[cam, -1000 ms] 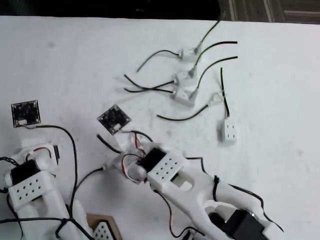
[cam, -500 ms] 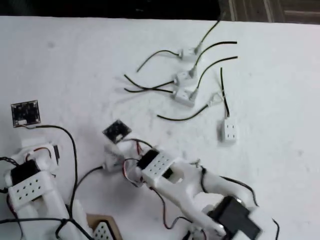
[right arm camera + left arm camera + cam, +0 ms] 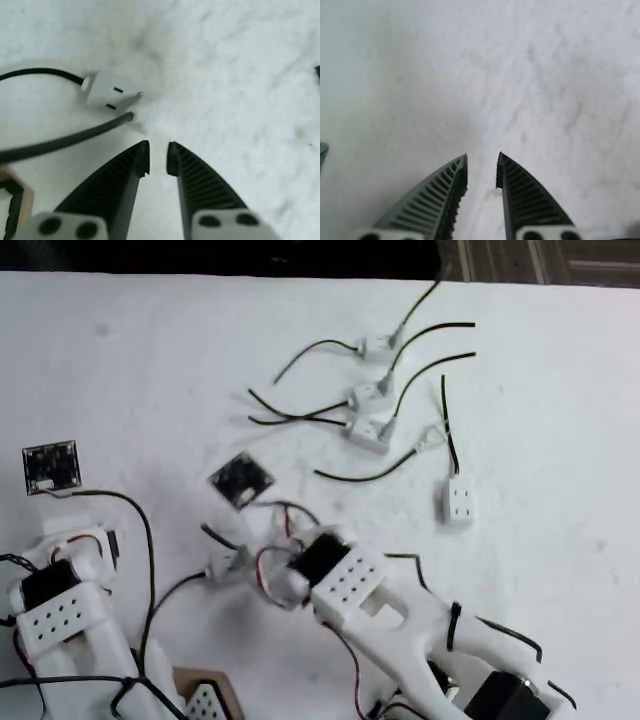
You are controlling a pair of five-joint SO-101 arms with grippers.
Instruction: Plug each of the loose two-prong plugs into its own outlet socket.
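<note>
Left arm: stands at the near edge of the tabletop, close to the left near corner. Left claw: fingers set to a narrow gap with nothing between them, over bare white tabletop.

Right arm: reaches in from the near edge at about mid-width, angled towards the left edge. Right claw: fingers set to a narrow gap, holding nothing, with the tips near the loose socket but not touching it.

Loose socket: white body with two short dark marks on its face. It lies on the tabletop close to the near edge, between the two arms. A black lead runs from its rear. The end of a second black lead lies just beside the socket, between it and the claw tips.

Black square boards: one lies beyond the left arm, with a black cable running back to that arm. The other lies beyond the right arm's wrist.

Outlet socket: white block with four holes in its top face, lying flat towards the right edge, well apart from the loose socket. Its holes are unoccupied. A black wire runs from its far end.

White connectors: nearest connector, middle connector and farthest connector lie in a staggered row towards the far edge. Each has black wires running off both ways. Whether each is a plug seated in a socket cannot be told
</note>
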